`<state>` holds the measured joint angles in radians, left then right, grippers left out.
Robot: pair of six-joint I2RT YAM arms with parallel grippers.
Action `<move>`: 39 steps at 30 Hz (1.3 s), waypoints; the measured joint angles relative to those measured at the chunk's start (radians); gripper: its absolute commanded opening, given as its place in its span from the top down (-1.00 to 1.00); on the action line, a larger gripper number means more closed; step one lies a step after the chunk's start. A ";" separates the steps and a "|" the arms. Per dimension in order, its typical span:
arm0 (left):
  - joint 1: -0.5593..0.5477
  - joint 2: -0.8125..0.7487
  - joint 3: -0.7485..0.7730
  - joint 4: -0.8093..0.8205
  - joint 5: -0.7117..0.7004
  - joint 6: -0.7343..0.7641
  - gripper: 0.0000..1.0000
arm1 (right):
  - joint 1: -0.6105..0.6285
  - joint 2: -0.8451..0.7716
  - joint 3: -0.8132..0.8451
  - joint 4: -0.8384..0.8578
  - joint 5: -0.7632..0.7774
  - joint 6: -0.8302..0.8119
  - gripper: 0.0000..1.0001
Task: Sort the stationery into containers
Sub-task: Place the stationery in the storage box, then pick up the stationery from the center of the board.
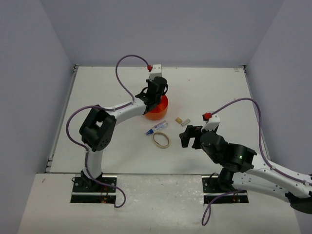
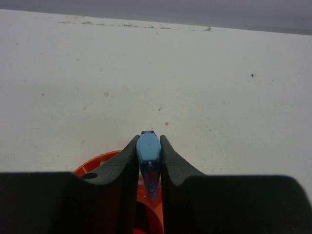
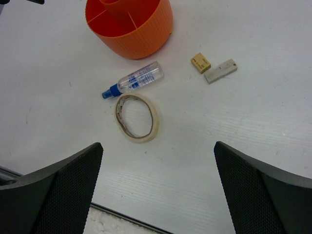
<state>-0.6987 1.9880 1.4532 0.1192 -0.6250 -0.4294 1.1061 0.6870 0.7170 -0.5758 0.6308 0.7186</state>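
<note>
My left gripper (image 2: 149,140) is shut on a small blue marker (image 2: 148,152), light blue at the top and clear blue below. It hangs over the round orange organizer (image 2: 95,165) (image 1: 159,112). In the top view the left gripper (image 1: 155,95) sits directly above that organizer. On the table lie a blue-tipped clear bottle (image 3: 138,79) (image 1: 157,128), a tan rubber band (image 3: 156,115) (image 1: 161,140) and two small tan blocks (image 3: 200,62) (image 3: 220,71). My right gripper (image 3: 157,148) (image 1: 190,136) stands wide open, empty, to the right of the band.
The organizer (image 3: 139,36) stands a short way behind the bottle, its divided ring compartments partly visible. Grey walls enclose the white table on three sides. A dark seam marks the table's front edge (image 3: 126,218).
</note>
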 measured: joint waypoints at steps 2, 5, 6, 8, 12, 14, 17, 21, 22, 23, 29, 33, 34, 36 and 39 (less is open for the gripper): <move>0.002 0.003 0.000 0.000 0.000 0.002 0.19 | 0.000 0.003 0.000 0.000 0.000 -0.001 -0.98; 0.005 0.004 -0.001 0.004 0.002 0.003 0.13 | 0.000 0.012 0.000 0.000 0.000 -0.002 -0.97; 0.005 0.004 -0.003 0.010 0.004 0.003 0.09 | 0.000 0.017 0.000 0.000 0.000 -0.002 -0.98; 0.005 0.002 -0.012 0.022 0.008 0.002 0.05 | -0.005 0.032 0.001 0.000 -0.004 -0.003 -0.98; 0.005 -0.034 -0.055 0.020 0.022 -0.004 -0.11 | -0.131 0.113 0.009 0.003 -0.064 0.003 -0.98; 0.005 -0.074 -0.081 0.019 0.033 -0.009 -0.29 | -0.244 0.182 0.015 0.003 -0.116 0.013 -0.98; 0.005 -0.185 -0.128 0.012 0.055 -0.019 -0.81 | -0.354 0.322 0.032 0.005 -0.168 0.037 -0.98; 0.000 -0.385 -0.152 -0.014 0.102 -0.034 -1.00 | -0.436 0.508 0.089 -0.006 -0.231 0.073 -0.79; -0.002 -0.438 -0.159 -0.019 0.115 -0.035 -1.00 | -0.457 0.557 0.112 -0.007 -0.241 0.082 -0.67; -0.003 -0.503 -0.182 -0.021 0.134 -0.040 -1.00 | -0.474 0.602 0.136 -0.004 -0.247 0.090 -0.55; -0.010 -0.843 -0.379 -0.044 0.232 -0.065 -1.00 | -0.527 0.838 0.267 0.003 -0.251 0.139 -0.33; -0.010 -0.978 -0.506 -0.129 0.275 -0.081 -1.00 | -0.552 0.957 0.351 0.006 -0.250 0.151 -0.24; -0.010 -0.999 -0.526 -0.154 0.283 -0.083 -1.00 | -0.561 0.980 0.368 0.006 -0.250 0.153 -0.22; -0.011 -1.031 -0.558 -0.196 0.300 -0.085 -1.00 | -0.580 1.018 0.397 0.003 -0.250 0.157 -0.16; -0.011 -1.090 -0.610 -0.243 0.321 -0.086 -1.00 | -0.610 1.081 0.440 0.005 -0.250 0.165 -0.09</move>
<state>-0.7094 0.8979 0.8431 -0.1234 -0.3042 -0.5157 0.4966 1.7678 1.1569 -0.5712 0.3812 0.8839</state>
